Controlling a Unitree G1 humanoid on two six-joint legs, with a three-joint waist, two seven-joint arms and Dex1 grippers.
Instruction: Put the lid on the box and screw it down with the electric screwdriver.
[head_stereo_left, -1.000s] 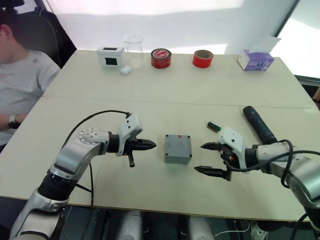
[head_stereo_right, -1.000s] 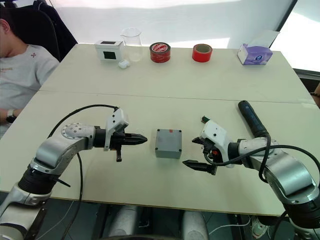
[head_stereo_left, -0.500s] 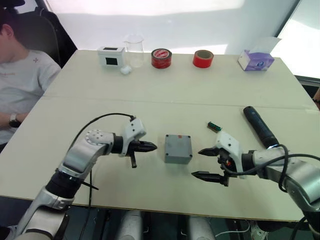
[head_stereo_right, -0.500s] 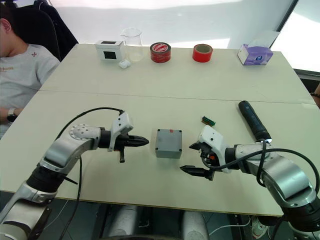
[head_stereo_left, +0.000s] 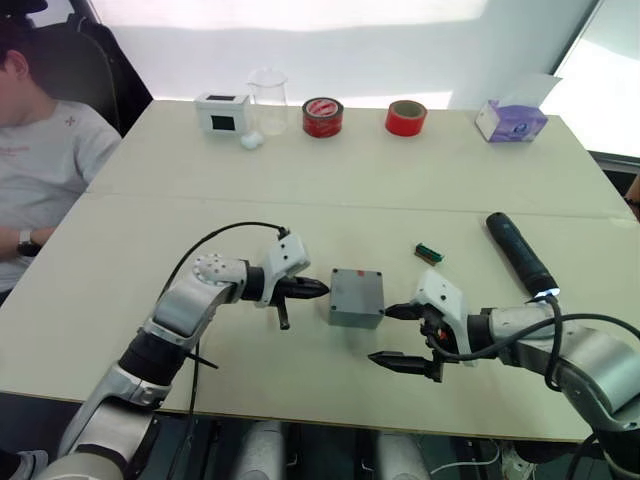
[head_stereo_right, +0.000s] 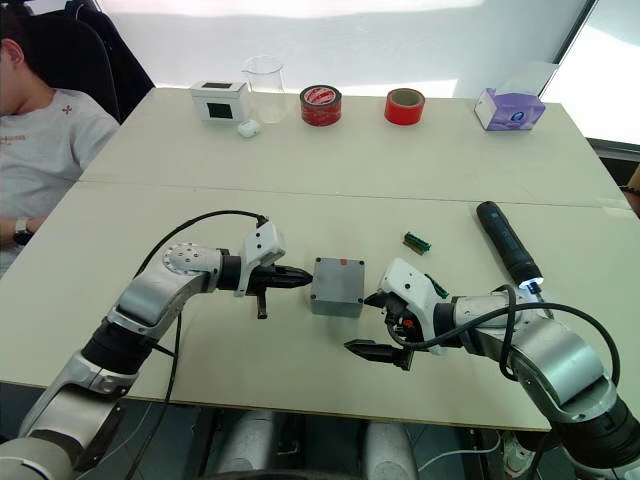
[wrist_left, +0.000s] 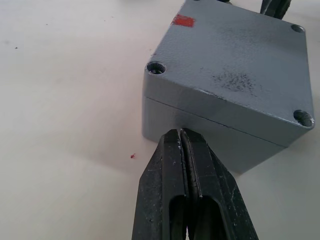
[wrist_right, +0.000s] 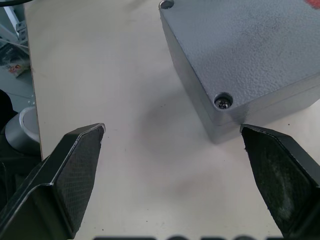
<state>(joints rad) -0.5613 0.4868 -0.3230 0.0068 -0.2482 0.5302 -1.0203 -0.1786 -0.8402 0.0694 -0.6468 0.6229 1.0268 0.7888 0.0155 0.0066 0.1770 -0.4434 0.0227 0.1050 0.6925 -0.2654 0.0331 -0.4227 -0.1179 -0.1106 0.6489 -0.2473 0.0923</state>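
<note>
The box (head_stereo_left: 356, 297) sat near the middle of the pale table (head_stereo_left: 200, 200), with the lid (wrist_left: 235, 55) already seated on top of it, a seam line running round the side wall and a small red mark (wrist_left: 182, 20) at one edge of the top face. In the right wrist view 1 corner hole held a screw head (wrist_right: 223, 102); in the left wrist view the 3 corner holes in sight looked dark, and whether they held screws could not be told. The left gripper (head_stereo_left: 318, 290) lay just to the robot's left of the box, its 2 black fingers (wrist_left: 172, 200) pressed together with no gap and nothing between them, the tip at the box's side wall just under the seam, so close that contact or a hairline gap could not be separated. The right gripper (head_stereo_left: 395, 336) lay on the robot's right of the box and slightly nearer the robot, its fingers spread wide and empty, 1 fingertip near the box's right side, the other well clear on the bare table. The electric screwdriver (head_stereo_left: 520, 255) lay flat on the table further to the right, apart from both grippers, with a small light glowing at its near end. A small green-and-dark part (head_stereo_left: 428, 252) lay between the screwdriver and the box.
</note>
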